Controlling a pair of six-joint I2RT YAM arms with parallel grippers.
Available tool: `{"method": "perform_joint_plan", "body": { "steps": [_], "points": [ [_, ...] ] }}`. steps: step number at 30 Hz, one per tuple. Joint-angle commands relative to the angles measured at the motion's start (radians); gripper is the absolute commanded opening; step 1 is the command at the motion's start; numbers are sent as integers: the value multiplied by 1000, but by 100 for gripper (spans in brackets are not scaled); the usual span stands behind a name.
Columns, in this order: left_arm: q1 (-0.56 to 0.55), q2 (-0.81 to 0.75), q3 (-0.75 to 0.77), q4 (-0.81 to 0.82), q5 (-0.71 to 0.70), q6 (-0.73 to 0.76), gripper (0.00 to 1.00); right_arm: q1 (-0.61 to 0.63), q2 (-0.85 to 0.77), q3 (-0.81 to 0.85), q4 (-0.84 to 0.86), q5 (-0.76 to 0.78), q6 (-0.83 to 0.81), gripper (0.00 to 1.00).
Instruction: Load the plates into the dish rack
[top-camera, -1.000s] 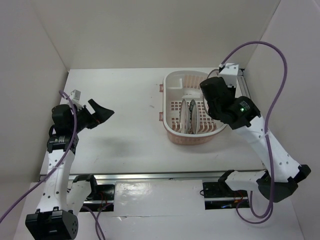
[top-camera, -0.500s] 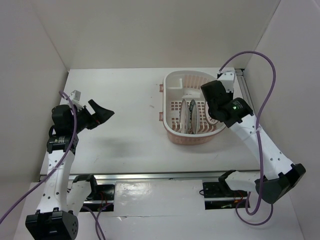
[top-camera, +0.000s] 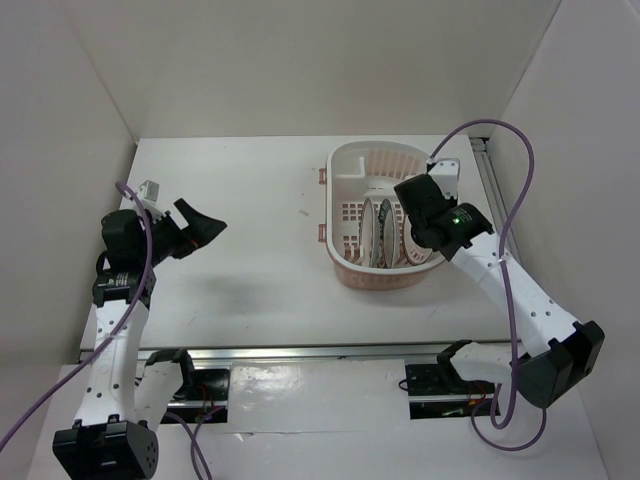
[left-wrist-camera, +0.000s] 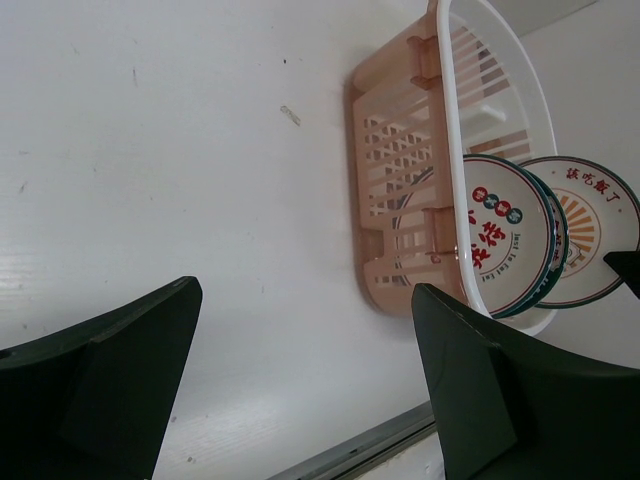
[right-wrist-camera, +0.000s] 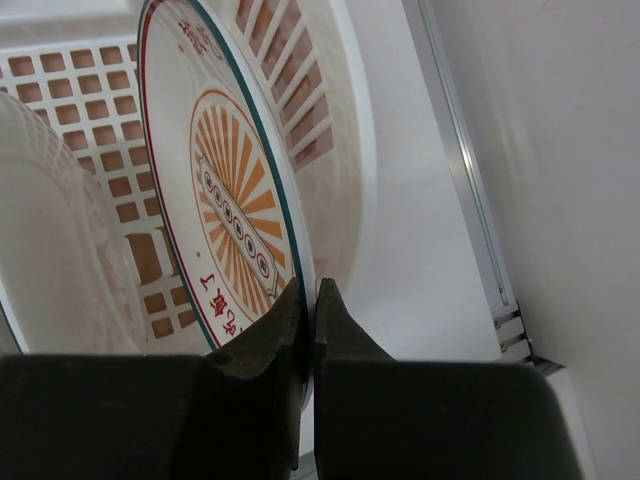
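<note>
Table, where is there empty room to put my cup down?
Biggest bare patch: the table between the left gripper and the dish rack. The rack's far end is plate-free too. Crowded: its near end, three plates on edge, the right gripper pinching the orange sunburst plate.

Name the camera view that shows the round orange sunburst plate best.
Right wrist: the round orange sunburst plate fills the frame, its rim pinched by the right gripper. Left wrist shows it partly, behind two other plates. Top external: mostly hidden under the right arm.

Sunburst plate (right-wrist-camera: 235, 200), lower rim hidden within right tool (right-wrist-camera: 309, 300)
</note>
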Motion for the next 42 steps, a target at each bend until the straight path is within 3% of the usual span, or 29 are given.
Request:
{"method": "perform_joint_plan", "body": {
  "steps": [1, 42],
  "points": [
    [9, -16, 29, 25, 23, 27, 100, 3, -32, -15, 82, 24, 36, 0],
    [9, -25, 48, -3, 5, 37, 100, 42, 54, -111, 69, 81, 106, 0]
  ]
}}
